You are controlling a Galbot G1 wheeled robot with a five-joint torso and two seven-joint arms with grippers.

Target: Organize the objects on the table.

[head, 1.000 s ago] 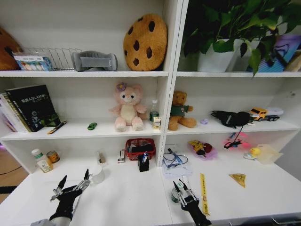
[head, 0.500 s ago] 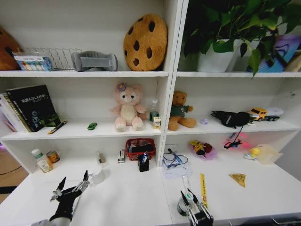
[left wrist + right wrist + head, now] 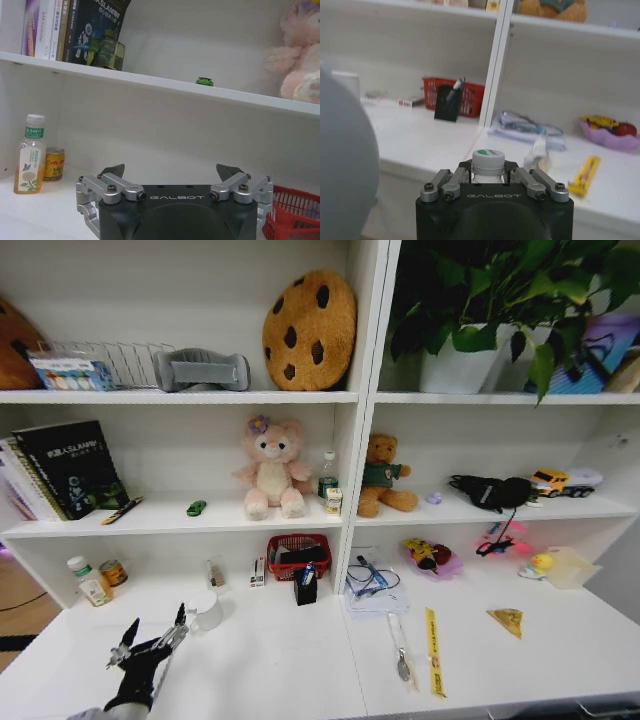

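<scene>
My right gripper (image 3: pixel 488 173) is shut on a small white-capped bottle (image 3: pixel 488 160) with a green mark on its lid, held off the front edge of the white table (image 3: pixel 420 142). The yellow ruler (image 3: pixel 433 650) lies on the table's right half, beside a silvery spoon-like piece (image 3: pixel 400 652). My left gripper (image 3: pixel 152 637) hovers open and empty over the table's left front; its fingertips (image 3: pixel 114 170) stand wide apart. A tiny green toy car (image 3: pixel 196 507) and a pen (image 3: pixel 121 510) rest on the middle shelf.
A white cup (image 3: pixel 207 612) stands just right of the left gripper. At the back are a tea bottle (image 3: pixel 92 582), a can (image 3: pixel 113 572), a red basket (image 3: pixel 297 552), a black pen holder (image 3: pixel 306 586), papers (image 3: pixel 372 588) and a pink bowl (image 3: pixel 430 556). A shelf upright (image 3: pixel 492 70) splits the table.
My right gripper has drawn back off the table's front edge and out of the head view, carrying the small bottle from beside the ruler. The left arm has stayed still.
</scene>
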